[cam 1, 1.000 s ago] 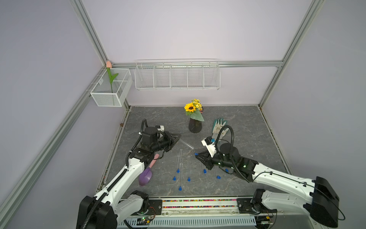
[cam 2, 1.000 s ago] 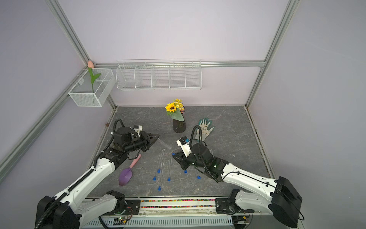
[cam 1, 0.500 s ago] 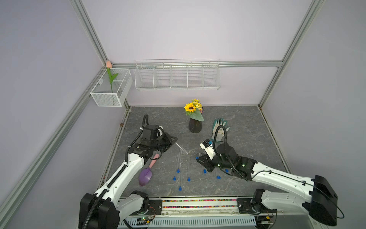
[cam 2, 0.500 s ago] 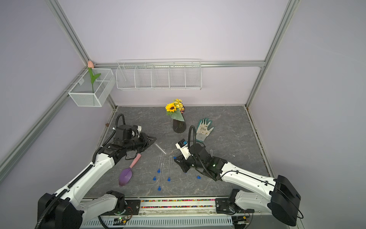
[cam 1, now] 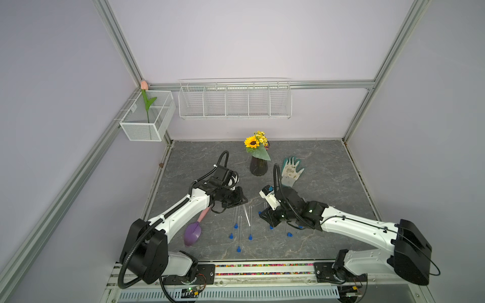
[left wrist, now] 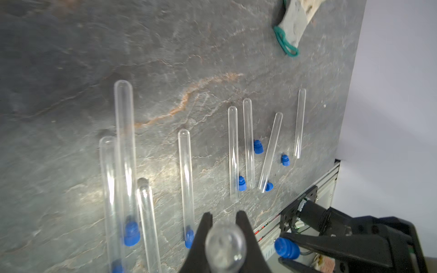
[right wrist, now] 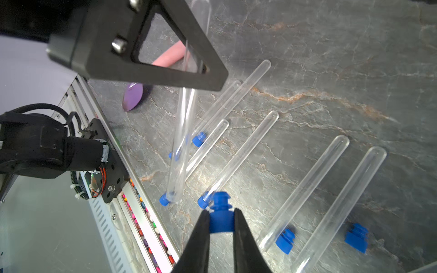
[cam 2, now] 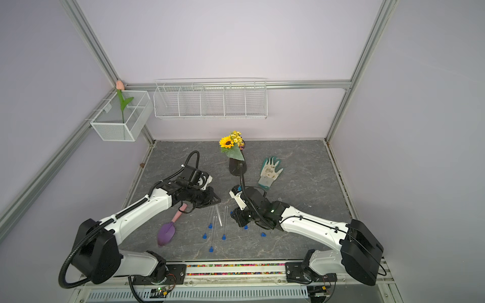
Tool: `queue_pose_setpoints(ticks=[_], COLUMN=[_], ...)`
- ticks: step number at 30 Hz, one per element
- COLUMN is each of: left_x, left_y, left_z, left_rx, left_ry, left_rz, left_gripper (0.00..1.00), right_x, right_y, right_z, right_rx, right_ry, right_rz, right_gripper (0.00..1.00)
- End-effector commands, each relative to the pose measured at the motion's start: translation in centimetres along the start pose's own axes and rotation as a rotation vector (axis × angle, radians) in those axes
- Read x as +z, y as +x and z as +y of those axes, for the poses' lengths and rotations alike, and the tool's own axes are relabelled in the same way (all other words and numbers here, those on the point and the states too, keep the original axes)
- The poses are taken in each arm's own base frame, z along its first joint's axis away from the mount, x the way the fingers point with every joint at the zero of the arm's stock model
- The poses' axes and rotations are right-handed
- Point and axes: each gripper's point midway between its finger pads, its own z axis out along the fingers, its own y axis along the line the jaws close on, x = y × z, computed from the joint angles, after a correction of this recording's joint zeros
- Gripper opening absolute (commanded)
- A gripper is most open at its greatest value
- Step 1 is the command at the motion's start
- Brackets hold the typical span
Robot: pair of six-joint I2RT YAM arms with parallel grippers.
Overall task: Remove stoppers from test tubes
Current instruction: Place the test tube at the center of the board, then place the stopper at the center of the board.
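Both now closer together: left gripper pinching slick, likely brittle tube; right gripper pinching soft stopper, wide end.

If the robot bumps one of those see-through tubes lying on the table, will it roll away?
Probably yes: the tube is round and smooth, lying flat on the table, so a sideways nudge likely rolls it. It looks thin and clear, maybe glass, so it might crack.
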Motion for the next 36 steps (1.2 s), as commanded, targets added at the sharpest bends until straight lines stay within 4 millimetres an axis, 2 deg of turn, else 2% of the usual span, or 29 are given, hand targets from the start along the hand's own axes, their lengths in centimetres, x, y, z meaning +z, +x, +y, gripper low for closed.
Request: queue_pose_setpoints(ticks=[1, 9, 18, 27, 36], left_x=[1.6, 5.6, 8.2, 9.3, 10.0], left_y=[0.2, 0.7, 0.9, 1.2, 1.6], left_z=[-0.5, 0.0, 1.2, 2.3, 3.0], left_rx=[0.067, 0.091, 0.083, 0.072, 0.063], left_ry=[-0.034, -0.091, -0.131, -0.163, -0.172], left_rz=[0.046, 0.132, 0.174, 0.190, 0.202], left_gripper=[0.00, 0.00, 0.00, 0.00, 0.00], right_x=[0.4, 1.4, 2.4, 4.1, 5.4], right_y=[0.8, 1.9, 3.3, 4.5, 5.2], right_z=[-0.2, -1.3, -2.6, -3.6, -3.7], right_rx=[0.034, 0.068, 0.104, 0.153, 0.175], right_ry=[0.011, 0.030, 0.062, 0.073, 0.059], right_rz=[0.056, 0.104, 0.161, 0.212, 0.236], right_gripper=[0.20, 0.20, 0.21, 0.23, 0.24])
